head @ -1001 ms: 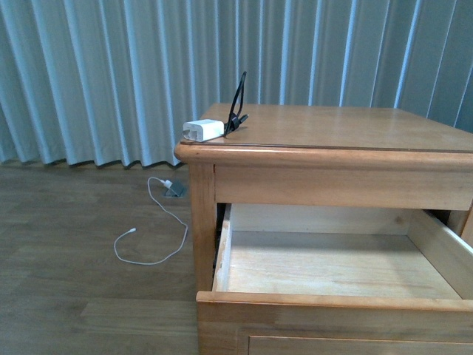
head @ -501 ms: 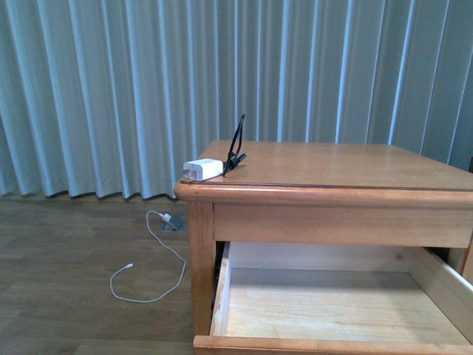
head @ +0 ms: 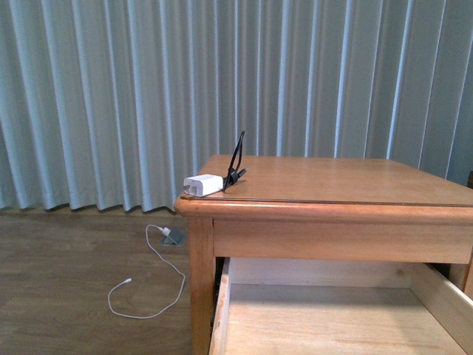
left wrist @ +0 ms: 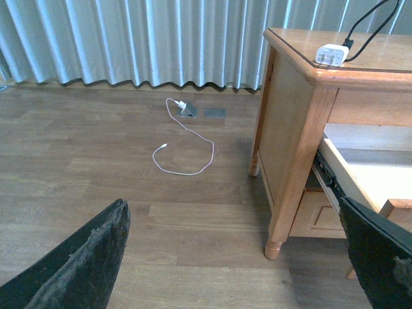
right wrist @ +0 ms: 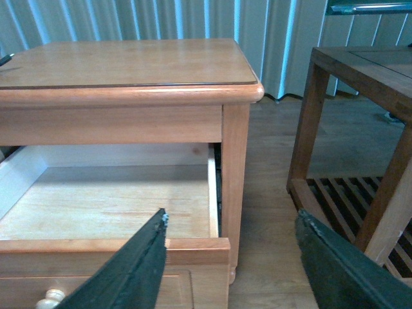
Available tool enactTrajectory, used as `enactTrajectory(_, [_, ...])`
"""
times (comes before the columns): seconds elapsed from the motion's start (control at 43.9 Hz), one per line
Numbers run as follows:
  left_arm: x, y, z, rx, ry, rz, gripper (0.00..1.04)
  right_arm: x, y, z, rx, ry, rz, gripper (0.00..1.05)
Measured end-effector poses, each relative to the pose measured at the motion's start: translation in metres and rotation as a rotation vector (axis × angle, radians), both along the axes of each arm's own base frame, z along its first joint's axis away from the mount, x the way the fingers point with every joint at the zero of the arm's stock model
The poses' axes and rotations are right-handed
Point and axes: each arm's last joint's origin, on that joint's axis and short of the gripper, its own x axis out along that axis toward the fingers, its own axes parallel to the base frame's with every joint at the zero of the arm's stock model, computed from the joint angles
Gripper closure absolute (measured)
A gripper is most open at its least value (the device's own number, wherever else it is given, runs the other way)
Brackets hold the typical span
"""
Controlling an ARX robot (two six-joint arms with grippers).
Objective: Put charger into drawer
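The charger, a small white block with a black looped cord, lies on the front left corner of the wooden cabinet's top; the left wrist view also shows the charger. Below the top, the drawer stands pulled out and empty, its pale inside showing. My left gripper is open over the floor, left of the cabinet and well below the charger. My right gripper is open in front of the drawer's right front corner. Neither arm shows in the front view.
A thin white cable lies coiled on the wooden floor left of the cabinet, running to a floor socket. Grey curtains hang behind. A darker wooden table with a slatted shelf stands right of the cabinet.
The front view has tilted or risen: the cabinet and drawer sit lower in the picture, and the drawer's front has dropped out of sight. The charger has not moved on the top.
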Motion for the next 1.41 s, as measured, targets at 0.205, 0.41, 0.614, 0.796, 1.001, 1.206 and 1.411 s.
enactTrajectory(0.205, [0.000,0.000,0.000,0.000,0.000,0.000,0.06,-0.009,0.027,-0.006,-0.009,-0.013,0.002,0.96])
enactTrajectory(0.41, [0.000,0.000,0.000,0.000,0.000,0.000,0.06,-0.014,0.039,-0.010,-0.012,-0.017,0.015,0.96])
enactTrajectory(0.614, [0.000,0.000,0.000,0.000,0.000,0.000,0.06,-0.014,0.039,-0.010,-0.012,-0.021,0.016,0.50])
enactTrajectory(0.796, [0.012,-0.007,0.007,-0.082,0.033,0.430,0.06,-0.014,0.039,-0.010,-0.012,-0.021,0.016,0.13])
enactTrajectory(1.001, [0.073,-0.034,0.060,-0.063,0.027,0.421,0.06,-0.014,0.039,-0.010,-0.012,-0.021,0.016,0.08])
enactTrajectory(1.206, [0.150,-0.074,0.090,0.070,0.063,0.198,0.06,-0.014,0.039,-0.010,-0.012,-0.021,0.016,0.08])
enactTrajectory(1.411, [0.240,-0.107,0.097,0.112,0.097,0.022,0.06,-0.014,0.039,-0.010,-0.012,-0.021,0.016,0.08])
